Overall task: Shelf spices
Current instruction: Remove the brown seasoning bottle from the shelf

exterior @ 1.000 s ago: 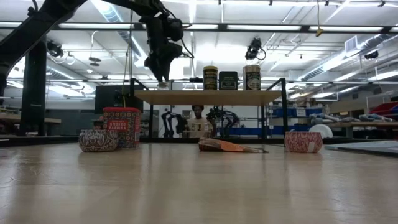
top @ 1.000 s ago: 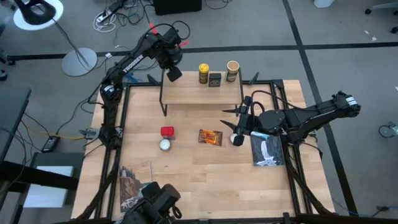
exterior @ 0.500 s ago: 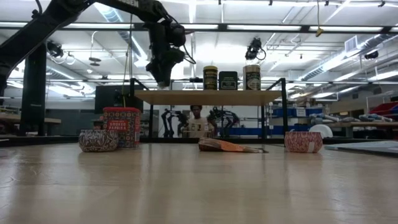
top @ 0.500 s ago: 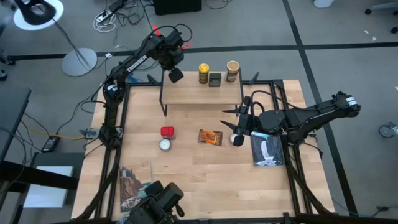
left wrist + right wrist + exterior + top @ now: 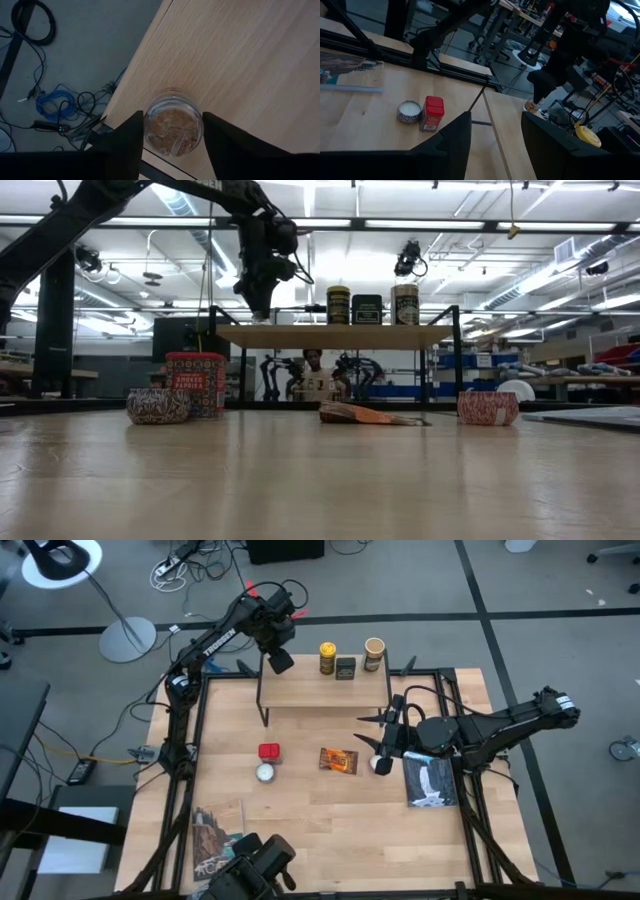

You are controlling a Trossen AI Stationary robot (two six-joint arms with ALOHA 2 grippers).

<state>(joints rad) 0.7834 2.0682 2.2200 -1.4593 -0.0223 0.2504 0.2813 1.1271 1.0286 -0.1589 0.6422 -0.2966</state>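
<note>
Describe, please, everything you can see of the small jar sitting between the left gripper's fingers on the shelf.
The small jar is a clear, glass-looking container holding a brownish, crumbly spice. It stands upright on the shelf, close to the light wooden plank's corner and edge, with the floor and its cables below. The left gripper straddles it from above, one dark finger on either side; whether the fingers press the glass cannot be told. In the low view the gripper hides it.

The left hand (image 5: 279,660) has lowered toward the shelf (image 5: 325,690), narrowing.
</note>
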